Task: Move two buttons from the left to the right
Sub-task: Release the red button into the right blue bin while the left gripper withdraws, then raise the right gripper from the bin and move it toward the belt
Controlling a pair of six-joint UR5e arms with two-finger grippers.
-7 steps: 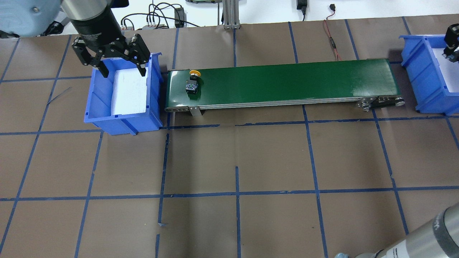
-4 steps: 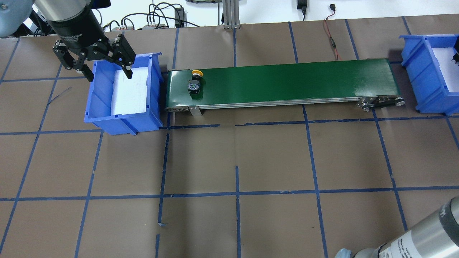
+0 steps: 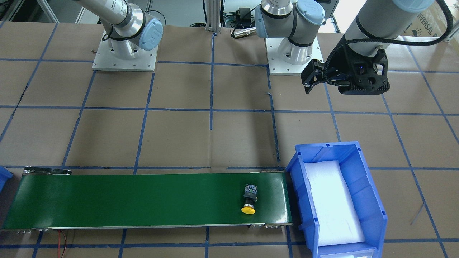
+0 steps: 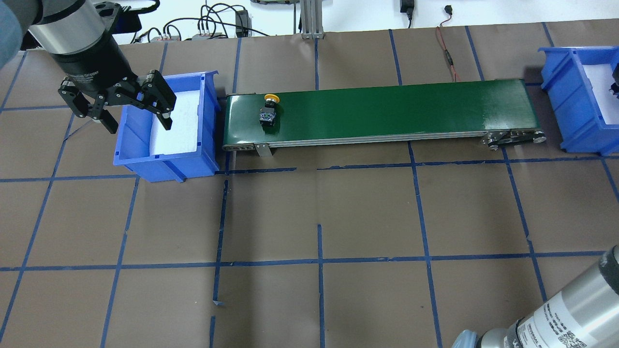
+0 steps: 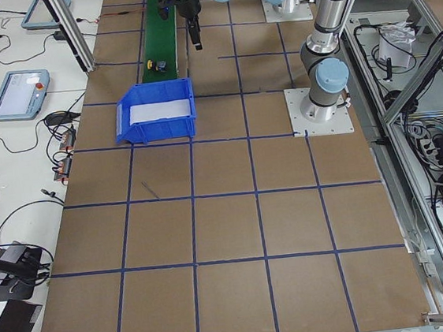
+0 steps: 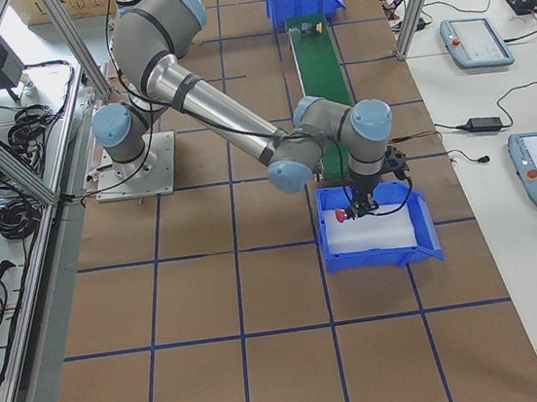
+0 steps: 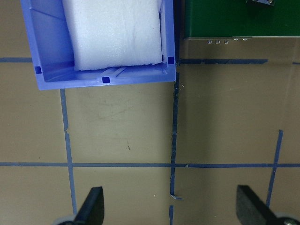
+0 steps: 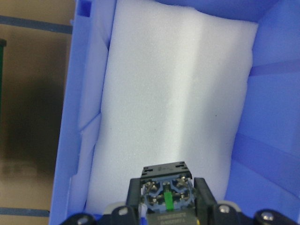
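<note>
Two buttons underway: yellow button (image 4: pixel 267 115) creeps along the belt (image 4: pixel 387 106) while the wide-open, empty left gripper (image 4: pixel 139 124) backs away; right gripper (image 8: pixel 167 197) clamps the red button (image 6: pixel 340 216) over the right bin (image 6: pixel 383 257).

Red button (image 8: pixel 166 187): cap hidden below the right wrist view's bottom edge, only its contact block shows between the right fingers (image 8: pixel 133 197). Right gripper (image 4: pixel 616 86) is just a sliver at the overhead view's edge. Yellow button (image 7: pixel 262 2) clipped by the left wrist view's top edge, tiny in the left side view. Left fingertips (image 7: pixel 91 208) cut at the bottom. Right bin (image 3: pixel 3 176): only 1 corner in the front view.
</note>
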